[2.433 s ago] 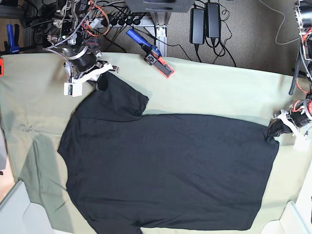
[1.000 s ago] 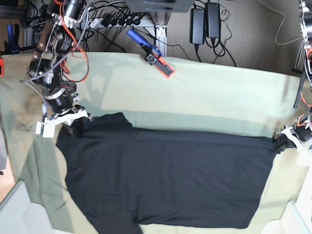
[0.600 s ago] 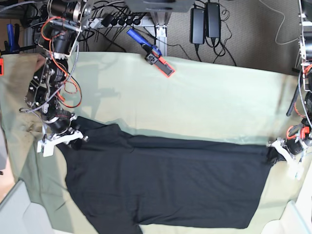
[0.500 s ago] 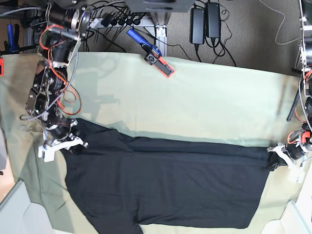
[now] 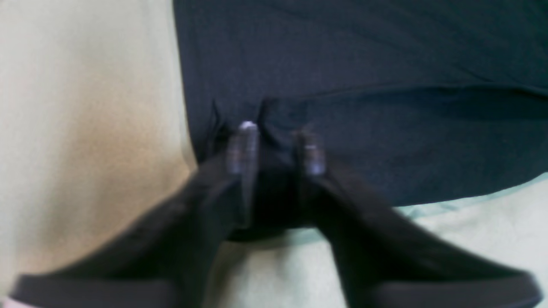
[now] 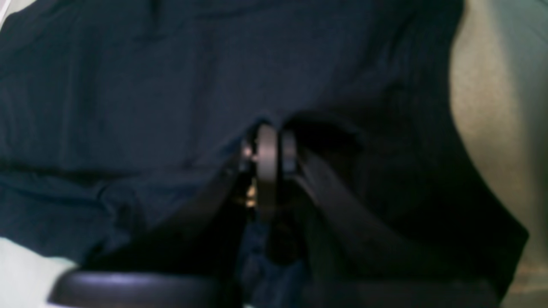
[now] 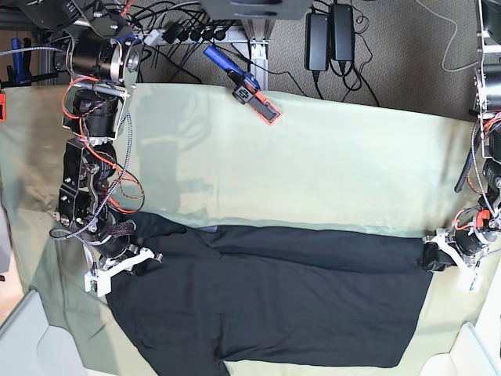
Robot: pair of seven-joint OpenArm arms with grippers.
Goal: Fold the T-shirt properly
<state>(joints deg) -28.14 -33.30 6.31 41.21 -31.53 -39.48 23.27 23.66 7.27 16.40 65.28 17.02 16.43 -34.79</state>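
Note:
The black T-shirt [image 7: 274,305] lies on the pale green cloth [image 7: 313,164], its far edge drawn over toward the front in a long fold. My right gripper [image 7: 125,262] is shut on the shirt's fold at the base view's left; in the right wrist view the gripper [image 6: 265,149] pinches dark fabric [image 6: 128,85]. My left gripper [image 7: 438,254] is opening at the fold's other end at the right edge; in the left wrist view the gripper [image 5: 276,147] has bunched cloth [image 5: 342,64] between its fingertips. The neckline, orange mark and tag are hidden.
A blue and orange tool [image 7: 243,86] lies at the table's far edge. Black power adapters [image 7: 329,35] and cables sit beyond it. White bins stand at the front left corner [image 7: 23,337] and the front right corner [image 7: 470,352]. Green cloth [image 5: 85,107] borders the shirt.
Both grippers have carried the shirt's far edge toward the front, laying sleeve and upper part over the body. The fold line has moved steadily nearer the front.

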